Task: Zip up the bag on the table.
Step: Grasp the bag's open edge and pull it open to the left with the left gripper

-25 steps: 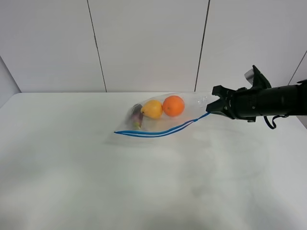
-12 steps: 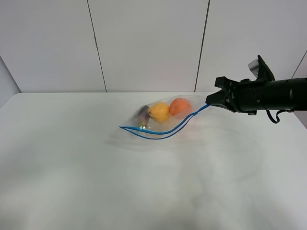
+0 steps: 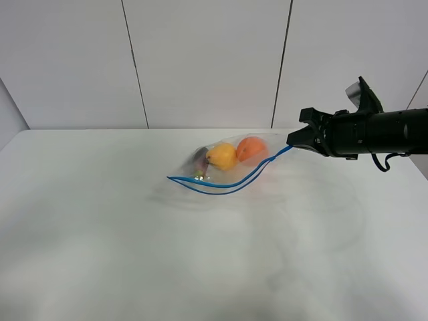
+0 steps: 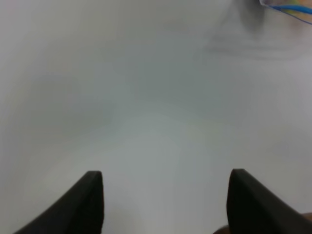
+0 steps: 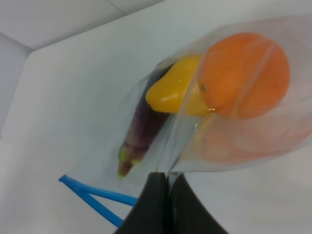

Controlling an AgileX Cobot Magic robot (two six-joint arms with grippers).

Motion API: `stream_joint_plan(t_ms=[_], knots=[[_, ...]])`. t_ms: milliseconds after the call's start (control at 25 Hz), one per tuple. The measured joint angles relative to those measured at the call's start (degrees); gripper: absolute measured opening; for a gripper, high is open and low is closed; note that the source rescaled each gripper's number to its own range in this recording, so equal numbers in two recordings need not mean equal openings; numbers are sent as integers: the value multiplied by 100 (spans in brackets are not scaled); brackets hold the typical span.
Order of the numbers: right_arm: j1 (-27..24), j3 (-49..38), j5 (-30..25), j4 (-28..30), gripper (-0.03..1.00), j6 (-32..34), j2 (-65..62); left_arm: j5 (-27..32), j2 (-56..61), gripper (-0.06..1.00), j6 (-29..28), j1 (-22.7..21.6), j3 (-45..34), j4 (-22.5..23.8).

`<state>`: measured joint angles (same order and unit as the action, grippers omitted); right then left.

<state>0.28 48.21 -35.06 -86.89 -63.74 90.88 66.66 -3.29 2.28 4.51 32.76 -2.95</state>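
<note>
The clear bag (image 3: pixel 231 175) lies on the white table (image 3: pixel 120 241) near the back middle, its blue zip strip (image 3: pixel 215 188) still parted in a loop. Inside are an orange (image 3: pixel 251 148), a yellow fruit (image 3: pixel 222 156) and a purple eggplant (image 3: pixel 200 160). My right gripper (image 3: pixel 292 142) is shut on the bag's right corner at the zip end and holds it lifted. The right wrist view shows the shut fingers (image 5: pixel 163 197) pinching plastic below the orange (image 5: pixel 243 75), with the eggplant (image 5: pixel 144 129) beside. My left gripper (image 4: pixel 163 195) is open over bare table; the zip strip (image 4: pixel 292 8) shows at the frame corner.
A white panelled wall (image 3: pixel 200 60) stands right behind the table's back edge. My right arm (image 3: pixel 381 134) reaches in from the right side above the table. The left arm does not show in the exterior view.
My right gripper rose a little and drew the bag's corner up and to the right; the bag and fruit slid right. Nothing has moved in the last half second.
</note>
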Motion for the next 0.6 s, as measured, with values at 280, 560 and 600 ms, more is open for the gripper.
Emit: stream_joint_plan(t_ms=[280, 560, 600], knots=[[0, 0, 0, 0, 0, 0, 0, -234, -77, 100, 6, 0, 199, -6], [0, 0, 0, 0, 0, 0, 0, -651, -1257, 100, 78, 0, 824, -6], [0, 0, 0, 0, 0, 0, 0, -771, -1490, 100, 117, 0, 926, -6]])
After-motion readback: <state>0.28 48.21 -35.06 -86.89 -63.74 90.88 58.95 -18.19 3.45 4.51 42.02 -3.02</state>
